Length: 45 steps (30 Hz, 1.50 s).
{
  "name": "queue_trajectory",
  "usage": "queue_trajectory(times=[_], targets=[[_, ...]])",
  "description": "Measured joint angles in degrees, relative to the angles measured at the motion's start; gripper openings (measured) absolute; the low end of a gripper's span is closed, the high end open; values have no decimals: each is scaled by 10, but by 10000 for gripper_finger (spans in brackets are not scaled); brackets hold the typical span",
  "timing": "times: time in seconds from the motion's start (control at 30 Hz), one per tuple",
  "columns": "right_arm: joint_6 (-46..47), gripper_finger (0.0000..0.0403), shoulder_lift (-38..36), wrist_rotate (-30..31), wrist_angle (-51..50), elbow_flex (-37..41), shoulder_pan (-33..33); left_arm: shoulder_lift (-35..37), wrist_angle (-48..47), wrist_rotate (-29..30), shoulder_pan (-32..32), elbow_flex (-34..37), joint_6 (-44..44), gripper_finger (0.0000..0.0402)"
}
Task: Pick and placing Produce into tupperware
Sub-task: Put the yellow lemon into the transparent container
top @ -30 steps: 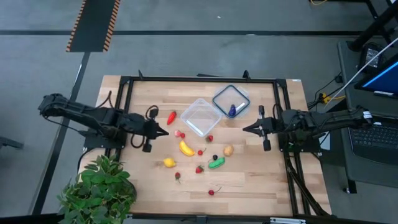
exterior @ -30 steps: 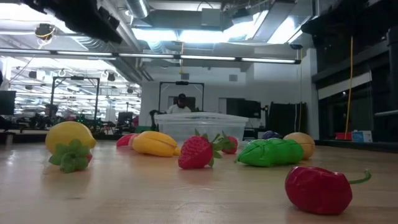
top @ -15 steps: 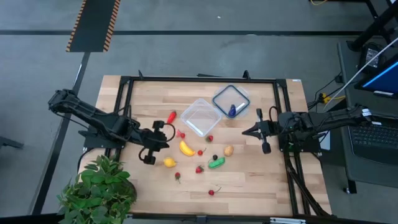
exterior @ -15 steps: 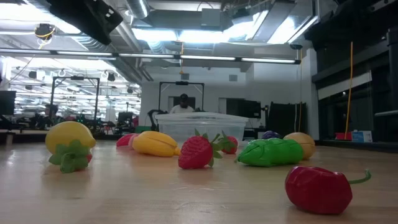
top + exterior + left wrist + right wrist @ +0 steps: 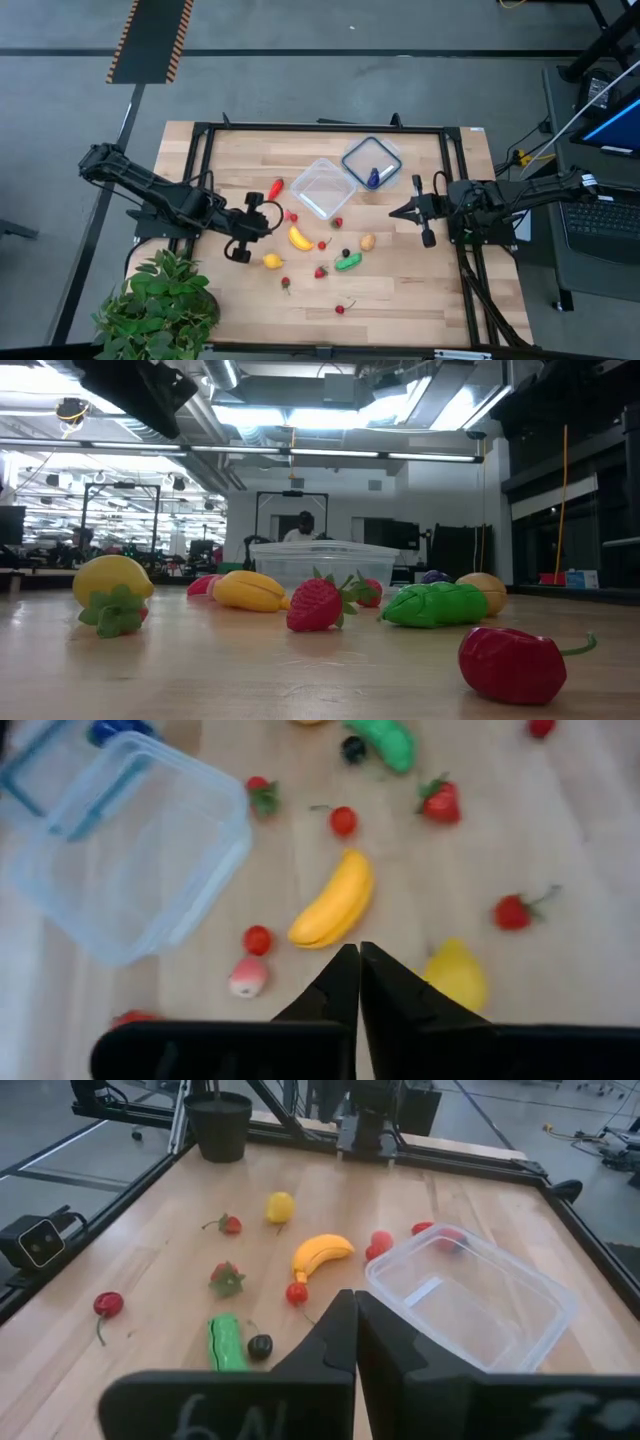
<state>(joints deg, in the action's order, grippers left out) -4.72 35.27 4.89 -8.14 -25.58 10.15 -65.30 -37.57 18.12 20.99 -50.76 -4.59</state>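
The Produce lies scattered on the wooden table: a yellow banana [image 5: 299,238], a lemon [image 5: 272,261], a red pepper [image 5: 275,188], a green vegetable [image 5: 347,262], a tan piece [image 5: 367,241], strawberries and cherries. The clear tupperware [image 5: 322,187] stands empty on its base at the table's middle. My left gripper [image 5: 272,224] hovers shut just left of the banana [image 5: 335,903], touching nothing; its wrist view shows the tips [image 5: 357,952] closed. My right gripper [image 5: 392,211] waits shut to the tub's right [image 5: 353,1296].
A clear lid with a greyish-blue rim [image 5: 371,158] lies past the tub's far right corner, with a blue-purple piece [image 5: 373,178] on it. A leafy potted plant [image 5: 160,300] stands at the near left corner. A black frame [image 5: 320,127] edges the table. A person shows far behind [image 5: 303,526].
My left arm has swung out over the table, and its gripper has moved a little toward the near edge, closer to the banana and lemon, staying shut. In the last half second it has kept almost still. No produce has moved.
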Motion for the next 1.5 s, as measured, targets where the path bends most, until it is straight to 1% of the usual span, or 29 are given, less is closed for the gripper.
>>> queue_trajectory(times=[0.1, 0.2, 0.33, 0.43, 0.57, 0.63, 0.7, 0.83, 1.27, 1.37, 1.5], targets=[[16, 5, 0, 0, 16, 0, 0, 0, 1, 20, -9, 0, 3, 3], [25, 5, 0, 0, 36, 0, 0, 0, 1, 23, -20, 0, -9, 10], [-6, 5, 0, 0, 54, 0, 0, 0, 2, 23, -25, 0, -27, 19], [-26, 5, 0, -10, 39, 0, 8, 0, 3, 22, -26, 0, -29, 24], [-72, 5, 3, -33, 21, 9, 27, 0, 3, 16, -21, 0, -56, 29], [-76, 5, 3, -32, 24, 12, 34, 0, 3, 16, -21, 0, -44, 31], [-66, 5, 2, -33, 28, 13, 38, 0, 3, 17, -21, 0, -36, 33], [-5, 5, 3, -33, 26, 13, 49, 0, 9, 17, -21, 0, -43, 38], [-15, 5, 4, -32, 23, 14, 59, 0, 11, 26, -21, 0, -42, 54], [-15, 5, 4, -31, 24, 14, 59, 0, 11, 32, -21, 0, -34, 59], [-14, 8, 4, -31, 25, 14, 59, 0, 11, 35, -21, 0, -1, 64]])
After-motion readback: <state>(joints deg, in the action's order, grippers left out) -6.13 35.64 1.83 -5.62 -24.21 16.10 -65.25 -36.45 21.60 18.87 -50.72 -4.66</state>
